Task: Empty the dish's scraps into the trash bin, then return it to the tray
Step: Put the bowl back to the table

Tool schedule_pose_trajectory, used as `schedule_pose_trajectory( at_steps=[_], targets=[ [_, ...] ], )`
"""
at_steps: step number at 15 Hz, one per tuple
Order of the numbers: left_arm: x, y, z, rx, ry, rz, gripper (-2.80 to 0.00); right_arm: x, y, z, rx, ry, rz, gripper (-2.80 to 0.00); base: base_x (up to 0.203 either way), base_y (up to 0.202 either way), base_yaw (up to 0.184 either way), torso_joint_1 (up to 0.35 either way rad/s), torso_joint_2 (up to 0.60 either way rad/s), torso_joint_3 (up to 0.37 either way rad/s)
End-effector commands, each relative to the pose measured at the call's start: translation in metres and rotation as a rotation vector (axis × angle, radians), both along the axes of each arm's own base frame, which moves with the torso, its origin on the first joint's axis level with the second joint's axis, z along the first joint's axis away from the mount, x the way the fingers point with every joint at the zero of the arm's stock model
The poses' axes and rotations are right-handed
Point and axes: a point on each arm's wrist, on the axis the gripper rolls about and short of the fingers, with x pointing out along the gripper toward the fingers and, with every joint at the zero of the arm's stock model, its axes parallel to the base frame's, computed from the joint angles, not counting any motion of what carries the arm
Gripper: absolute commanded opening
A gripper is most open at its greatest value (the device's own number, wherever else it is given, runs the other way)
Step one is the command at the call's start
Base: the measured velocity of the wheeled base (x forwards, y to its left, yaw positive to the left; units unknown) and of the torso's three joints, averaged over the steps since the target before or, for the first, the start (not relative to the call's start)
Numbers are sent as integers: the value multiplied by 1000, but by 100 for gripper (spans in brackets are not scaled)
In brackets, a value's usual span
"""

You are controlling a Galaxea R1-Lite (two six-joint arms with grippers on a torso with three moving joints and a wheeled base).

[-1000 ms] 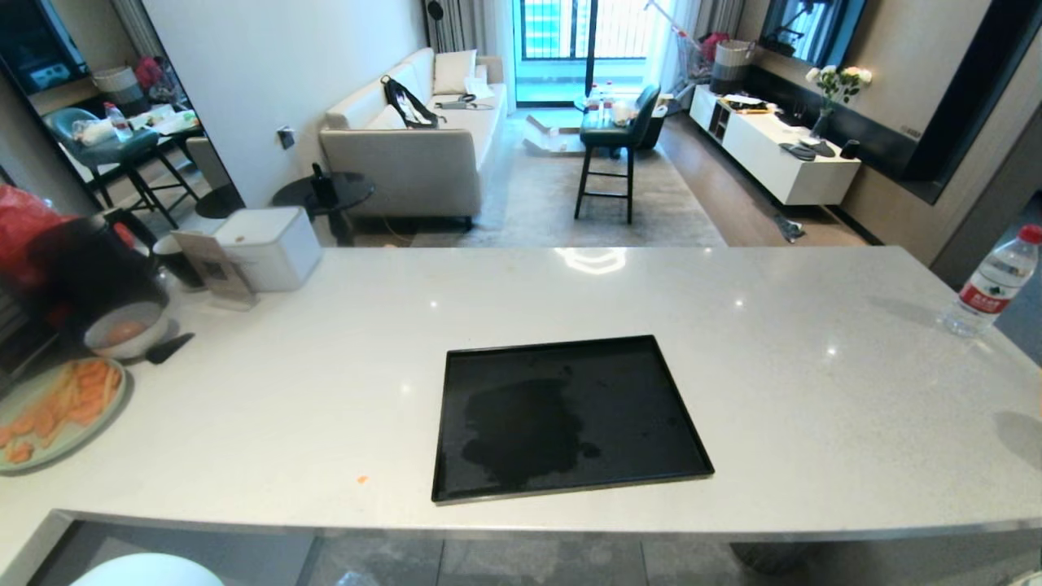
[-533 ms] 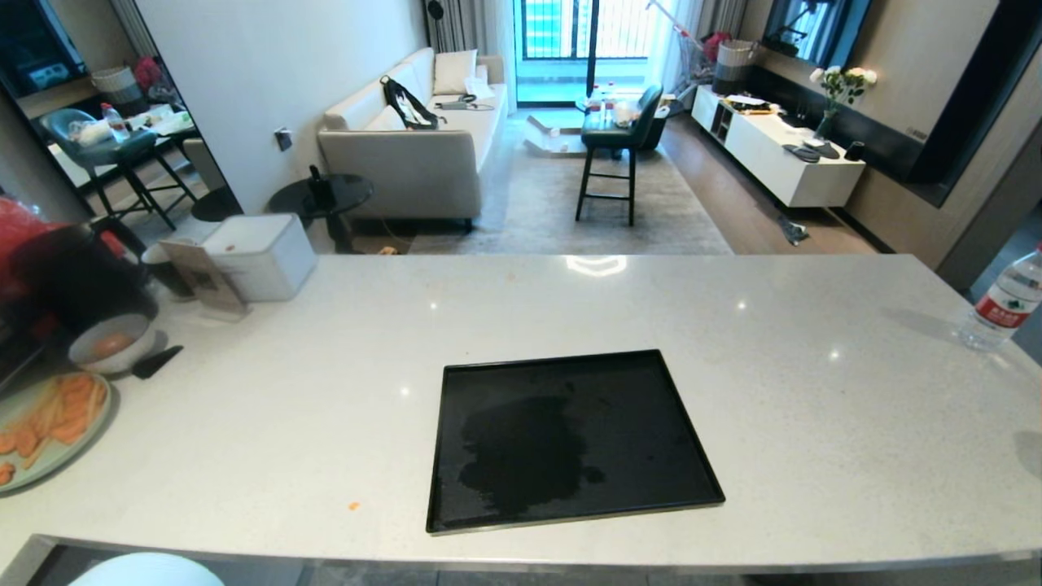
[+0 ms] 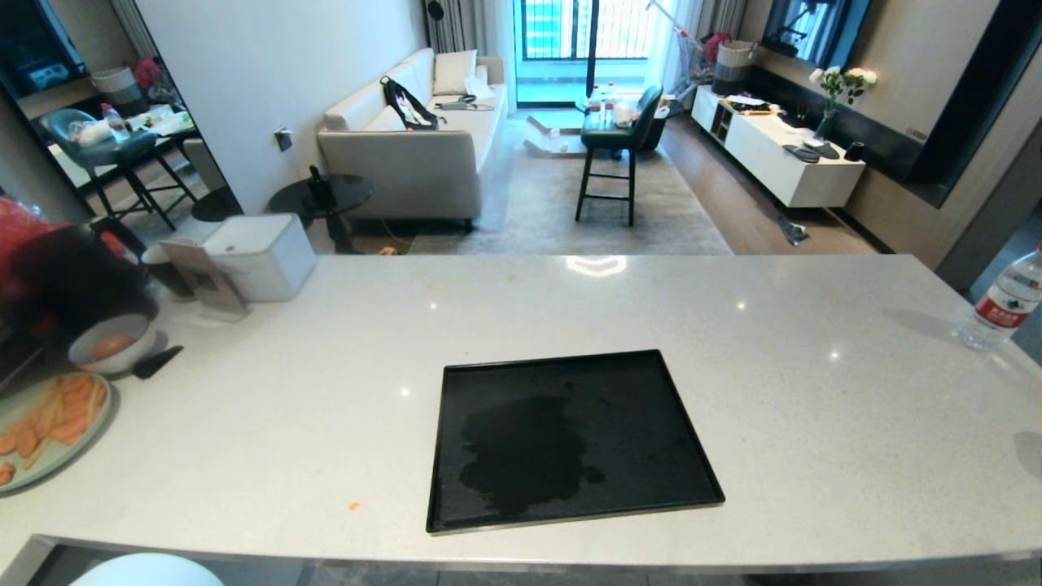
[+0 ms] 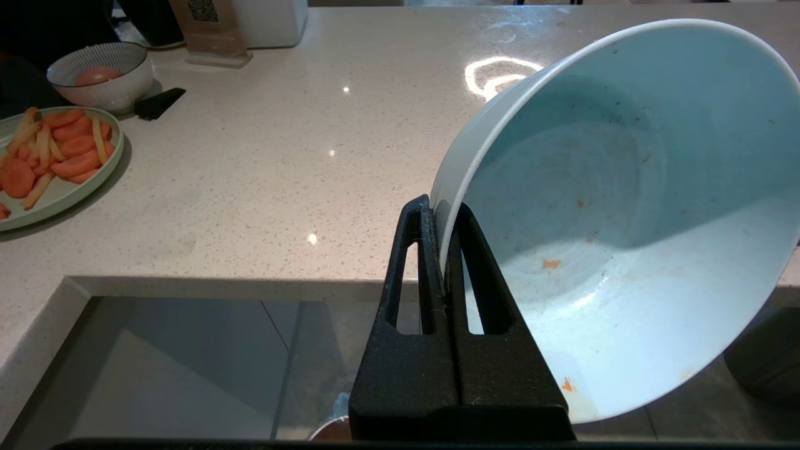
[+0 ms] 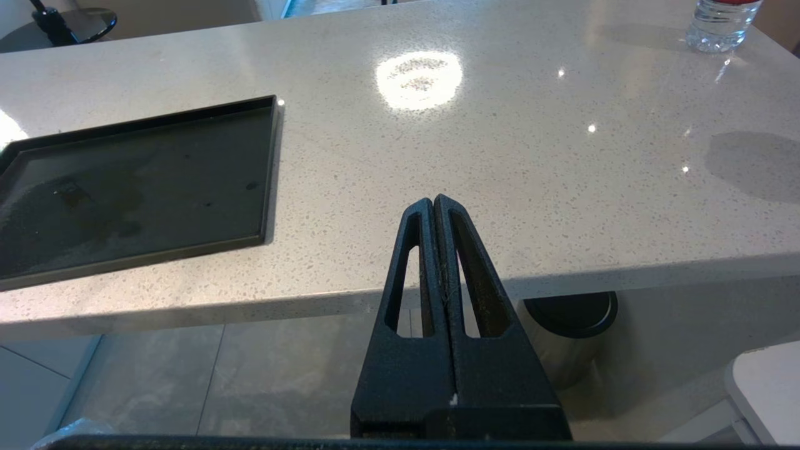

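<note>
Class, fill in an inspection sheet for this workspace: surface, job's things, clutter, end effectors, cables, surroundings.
Surface: pale speckled counter, one orange crumb.
Job's things: black tray bare, smudged; pale blue dish tilted, only orange flecks inside; trash bin under the counter edge.
Clutter: green plate of carrot pieces, striped bowl, white box, water bottle.
End effectors: left end effector clamped on the dish rim; right end effector shut, empty.
Cables: nothing seen.
Surroundings: sofa, stool.

Beyond the white counter (image 3: 570,309): beige sofa (image 3: 415,146), grey rug (image 3: 553,203), bright balcony door (image 3: 582,37).
</note>
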Motion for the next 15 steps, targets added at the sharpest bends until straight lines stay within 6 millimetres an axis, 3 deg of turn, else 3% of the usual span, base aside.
schedule_pose_trajectory(
  at_steps=[1, 15],
  targets=[
    [0, 0, 0, 0, 0, 0, -280, 0, 0, 0, 1, -1, 0, -280, 0, 0, 0, 0, 0, 0],
    [0, 0, 0, -21, -1, 1, -280, 0, 0, 0, 1, -1, 0, -280, 0, 0, 0, 0, 0, 0]
  ],
)
